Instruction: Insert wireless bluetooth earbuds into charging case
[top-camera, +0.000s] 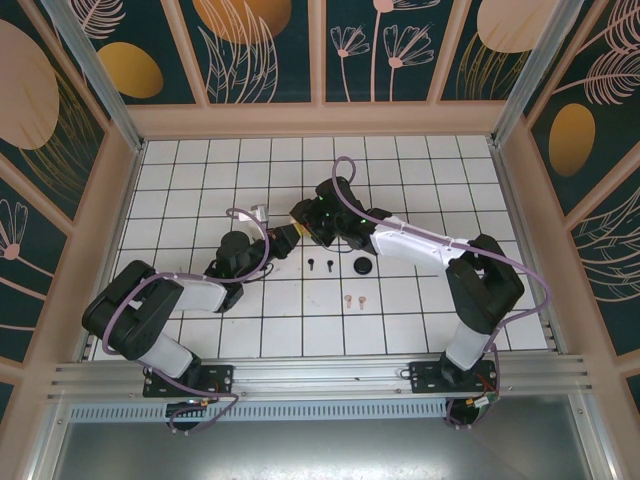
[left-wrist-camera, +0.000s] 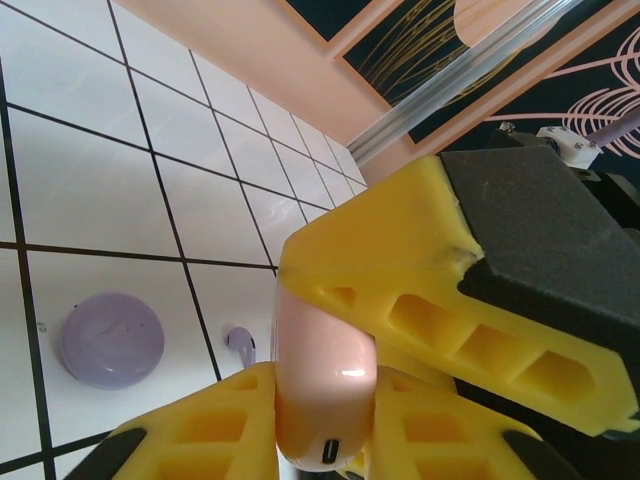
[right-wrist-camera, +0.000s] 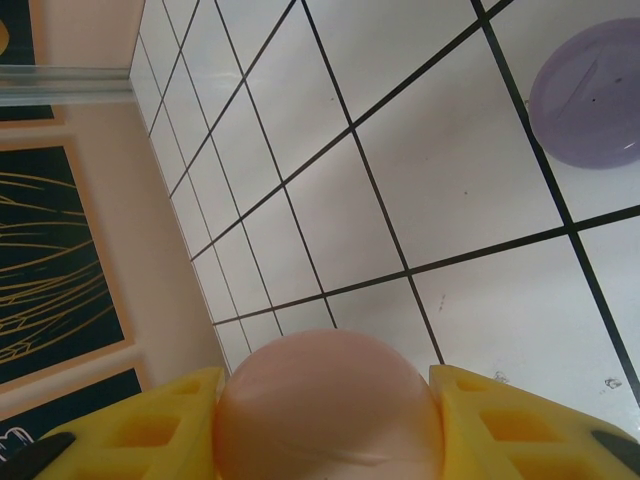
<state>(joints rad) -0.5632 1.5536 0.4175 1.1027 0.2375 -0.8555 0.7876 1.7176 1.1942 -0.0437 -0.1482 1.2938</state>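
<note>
- The left claw (left-wrist-camera: 325, 410) is clamping its yellow fingers (left-wrist-camera: 200, 435) onto the pink charging case (left-wrist-camera: 320, 340). The case is standing on edge in the grip, with its small port turned toward the wrist camera.
- The right claw (right-wrist-camera: 330, 440) is gripping the same pink charging case from the opposite side, the rounded shell sitting snug between its two yellow pads. In the left wrist view, one of its fingers is pressing along the top of the case.
- The two arms are meeting nose to nose over the middle of the white tiled tabletop (top-camera: 430, 310), and the case looks raised off the tiles between them.
- The wireless bluetooth earbuds are lying loose on the tabletop. The black pair (top-camera: 312, 265) is resting side by side just in front of the claws, toward the arm bases.
- The pink pair (top-camera: 348, 299) is lying one tile row nearer the bases, apart from the black ones.
- One lilac earbud (left-wrist-camera: 240, 340) is lying just beside the closed lilac charging case (left-wrist-camera: 110, 338), not touching it.
- The black charging case (top-camera: 362, 266) is sitting just to the right of the black pair.
</note>
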